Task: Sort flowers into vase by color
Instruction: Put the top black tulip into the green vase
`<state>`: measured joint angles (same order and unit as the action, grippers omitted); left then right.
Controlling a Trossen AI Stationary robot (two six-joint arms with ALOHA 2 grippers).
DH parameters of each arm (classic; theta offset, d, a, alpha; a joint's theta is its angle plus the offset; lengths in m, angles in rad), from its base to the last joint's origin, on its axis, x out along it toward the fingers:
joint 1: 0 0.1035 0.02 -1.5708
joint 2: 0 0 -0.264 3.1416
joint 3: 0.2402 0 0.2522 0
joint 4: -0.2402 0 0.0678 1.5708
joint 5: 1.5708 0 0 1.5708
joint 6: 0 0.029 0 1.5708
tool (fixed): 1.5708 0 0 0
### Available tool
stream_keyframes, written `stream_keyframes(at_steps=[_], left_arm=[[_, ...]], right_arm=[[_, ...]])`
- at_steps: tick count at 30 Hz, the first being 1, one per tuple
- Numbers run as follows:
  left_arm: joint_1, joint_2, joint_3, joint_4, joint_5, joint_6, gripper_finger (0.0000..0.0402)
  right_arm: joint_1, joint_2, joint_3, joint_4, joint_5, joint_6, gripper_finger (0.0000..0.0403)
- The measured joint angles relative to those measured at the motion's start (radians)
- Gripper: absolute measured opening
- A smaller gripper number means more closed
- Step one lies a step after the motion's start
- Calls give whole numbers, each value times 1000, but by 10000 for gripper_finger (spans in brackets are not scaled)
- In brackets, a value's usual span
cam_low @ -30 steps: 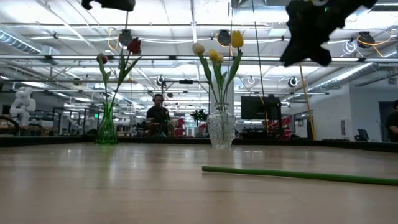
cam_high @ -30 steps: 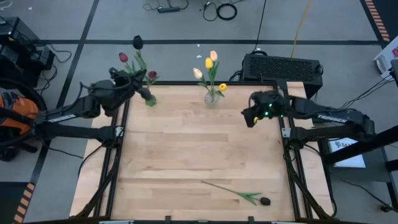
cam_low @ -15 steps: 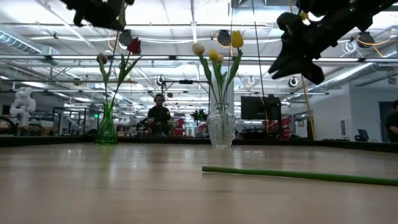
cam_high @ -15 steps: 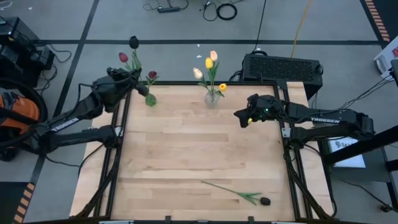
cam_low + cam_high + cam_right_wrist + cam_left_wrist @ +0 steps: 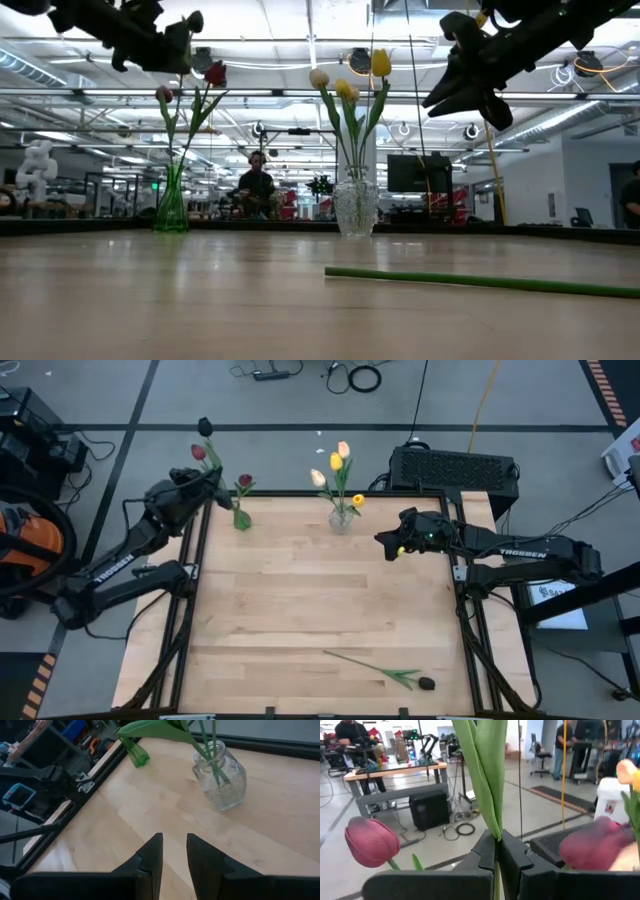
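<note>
My left gripper hangs at the table's far left corner, beside the green vase, shut on a dark-headed flower. Two red tulips stand in that vase. The clear vase at the far middle holds yellow and cream tulips. A further dark-headed flower lies flat on the table near the front right. Above the table's far right, my right gripper is open and slants down, with nothing between its fingers. My left gripper pinches the flower's green stem and leaf base between its two fingers. The fingers lie level and across the stem. The leaf rises upright above them, and the dark head is above. The gripper hides the stem's lower end.
A black box sits behind the table's far right edge. The black frame rails run along both sides of the table. The wooden top's middle is bare.
My left gripper has swung toward the table's left edge and sunk, carrying the dark-headed flower a little away from the green vase. My right gripper has tipped upward and shifted slightly toward the table's left.
</note>
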<state>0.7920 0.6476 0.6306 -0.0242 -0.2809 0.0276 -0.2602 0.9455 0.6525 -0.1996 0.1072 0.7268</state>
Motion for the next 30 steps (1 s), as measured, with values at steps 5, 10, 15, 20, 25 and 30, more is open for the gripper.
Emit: stream_keyframes(at_steps=[5, 10, 15, 20, 25, 30], left_arm=[[58, 7, -17, 50, 68, -22, 8], [98, 10, -17, 71, 91, -22, 8], [118, 38, -17, 68, 139, -22, 8], [118, 73, -28, 66, 140, -24, 8], [118, 46, -133, 126, 139, -101, 8], [118, -6, -248, 233, 140, -127, 8]], right_arm=[[0, 0, 0, -3, 1, 10, 79], [-2, 0, 0, -3, 3, 12, 79], [-2, 0, 0, -4, 9, 13, 79], [-2, 1, 0, -5, 28, 14, 80], [-2, 1, 0, -6, 28, 32, 80], [-2, 1, 0, -6, 26, 47, 80]])
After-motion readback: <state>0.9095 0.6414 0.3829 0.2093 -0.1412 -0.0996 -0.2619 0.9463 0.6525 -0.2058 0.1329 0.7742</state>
